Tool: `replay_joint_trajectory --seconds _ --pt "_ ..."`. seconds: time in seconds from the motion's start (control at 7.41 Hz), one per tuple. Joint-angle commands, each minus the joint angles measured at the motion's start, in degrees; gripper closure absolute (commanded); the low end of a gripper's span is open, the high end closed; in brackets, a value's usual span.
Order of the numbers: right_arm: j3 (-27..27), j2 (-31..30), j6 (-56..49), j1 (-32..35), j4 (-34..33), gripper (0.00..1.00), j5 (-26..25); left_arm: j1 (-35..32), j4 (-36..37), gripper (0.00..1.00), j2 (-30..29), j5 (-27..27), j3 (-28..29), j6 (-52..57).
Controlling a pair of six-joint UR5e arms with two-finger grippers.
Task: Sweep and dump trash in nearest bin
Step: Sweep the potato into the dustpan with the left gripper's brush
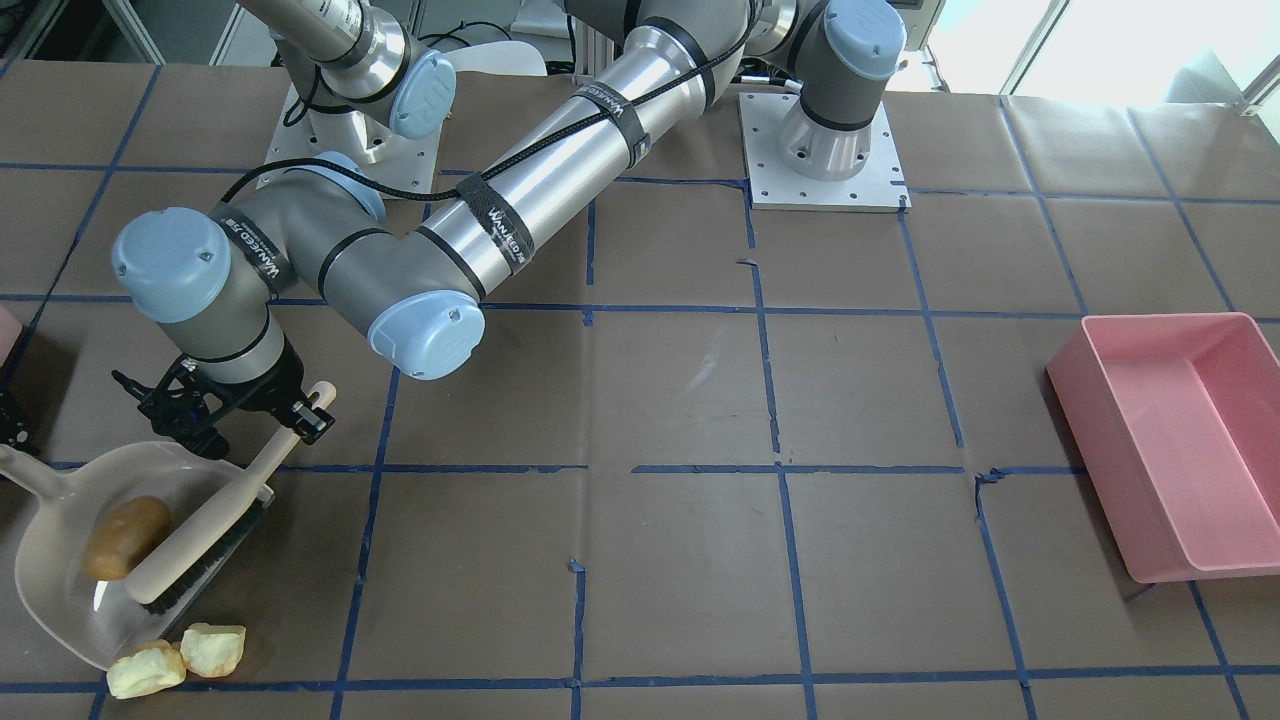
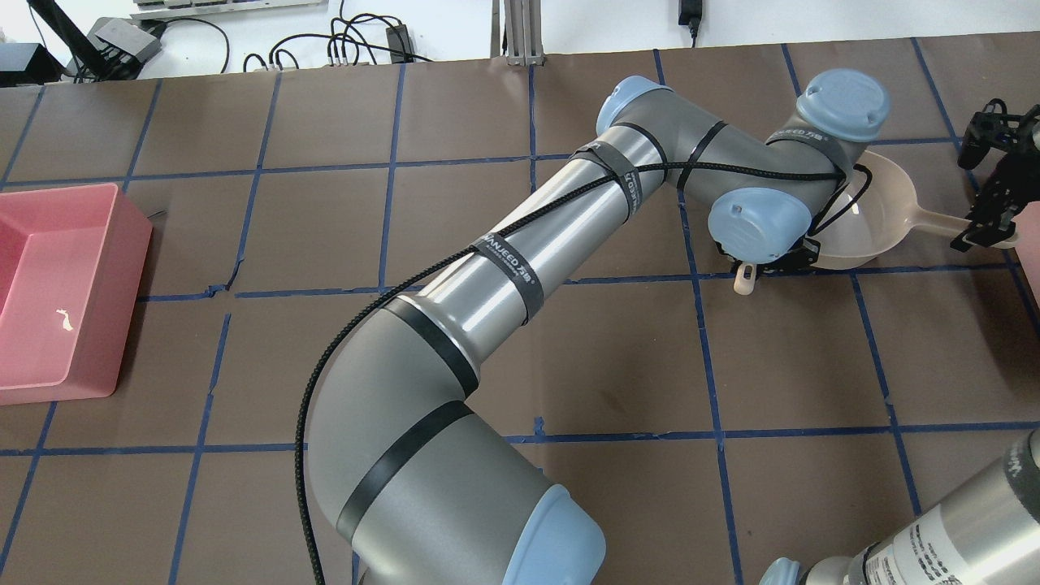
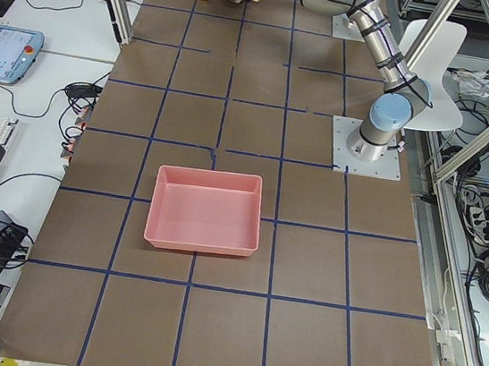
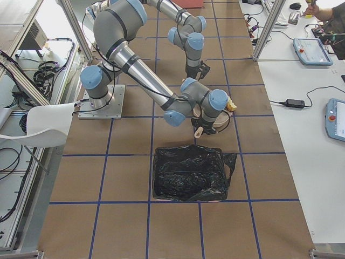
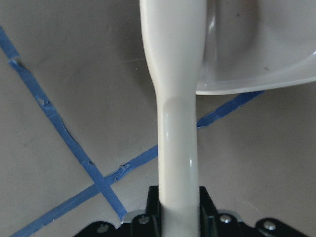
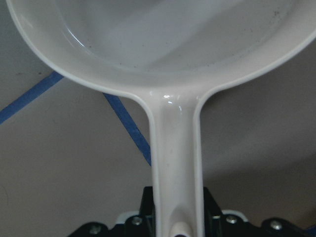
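The cream dustpan point(image 1: 60, 580) lies on the table. The tan potato-like lump point(image 1: 125, 537) sits inside it. Two pale yellowish chunks point(image 1: 145, 670) point(image 1: 212, 650) lie on the table at its lip. My left gripper point(image 1: 300, 418) reaches across and is shut on the end of the cream brush point(image 1: 200, 545), whose head rests across the pan beside the potato lump. My right gripper point(image 2: 987, 227) is shut on the dustpan handle point(image 6: 175, 163). A pink corner of the nearest bin point(image 1: 5, 335) shows at the view's edge.
The large pink tub point(image 1: 1180, 440) stands at the table's far end on my left. In the exterior right view a container lined with a black bag point(image 4: 190, 172) stands close beside the dustpan. The left arm's long forearm point(image 2: 520, 260) spans the table's middle.
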Motion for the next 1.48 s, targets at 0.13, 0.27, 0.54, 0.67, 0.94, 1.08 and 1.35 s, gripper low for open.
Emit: replay_joint_trajectory --seconds 0.13,0.27,0.54,0.67,0.94,1.08,1.35 --pt "0.0 0.0 0.1 0.06 0.0 0.84 0.0 -1.61 -0.97 1.0 2.69 -1.01 -0.92 -2.2" --pt "-0.09 0.09 0.1 0.06 -0.09 0.84 0.0 -1.61 -0.62 1.0 3.84 0.03 -1.18 -7.12" --pt "0.0 0.09 0.1 0.06 -0.09 0.84 0.0 -0.22 -0.01 1.0 4.21 5.74 0.39 -8.86" --pt "0.0 0.09 0.1 0.06 -0.09 0.84 0.0 1.54 0.34 1.0 2.89 6.19 1.96 -5.44" --pt "0.0 0.09 0.1 0.06 -0.18 0.84 0.0 4.7 1.05 0.99 -3.59 6.19 8.88 -0.33" --pt "-0.26 0.44 0.02 0.06 -0.44 0.83 -0.08 6.02 1.22 0.99 -6.32 6.45 11.53 0.56" --pt "-0.44 1.32 -0.16 0.06 -0.97 0.83 -0.09 9.45 1.84 0.99 -7.31 6.81 11.82 5.28"
